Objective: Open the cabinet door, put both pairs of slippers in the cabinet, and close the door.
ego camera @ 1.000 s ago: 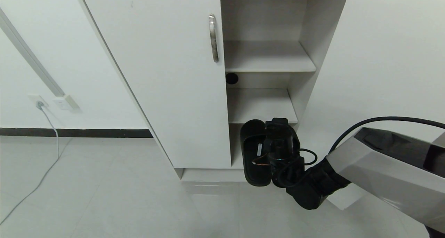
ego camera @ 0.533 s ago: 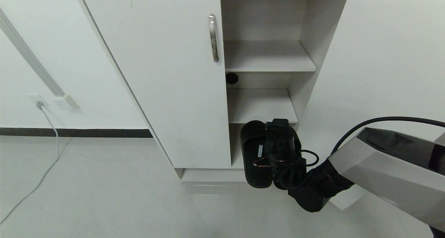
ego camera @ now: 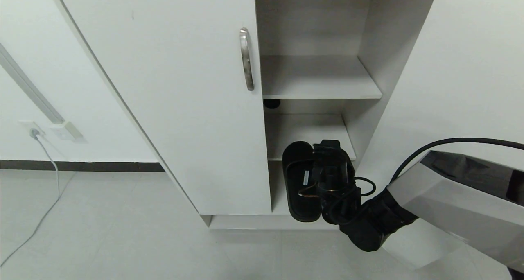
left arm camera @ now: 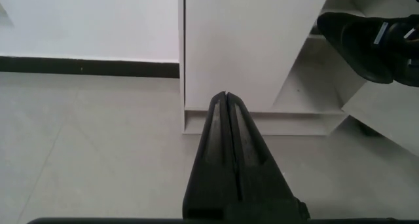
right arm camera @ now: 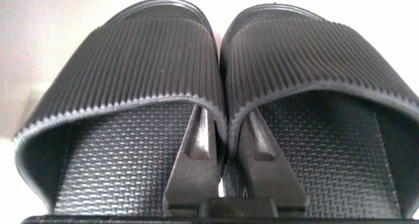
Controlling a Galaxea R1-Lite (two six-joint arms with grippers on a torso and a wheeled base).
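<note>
Slippers [ego camera: 301, 186] in right pincer [right arm camera: 226, 145] at cabinet's [ego camera: 319, 77] bottom compartment.

Head view: from above, facing forward and down at the open cabinet [ego camera: 319, 77]. Left wrist view: low, farther back, facing the cabinet's base (black slippers [left arm camera: 357, 37] shared with the head view). Right wrist view: close against those slippers.

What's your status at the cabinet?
Right gripper shut on black slippers, at cabinet bottom opening. Left gripper shut, empty. Right door open, no obstruction seen.
</note>
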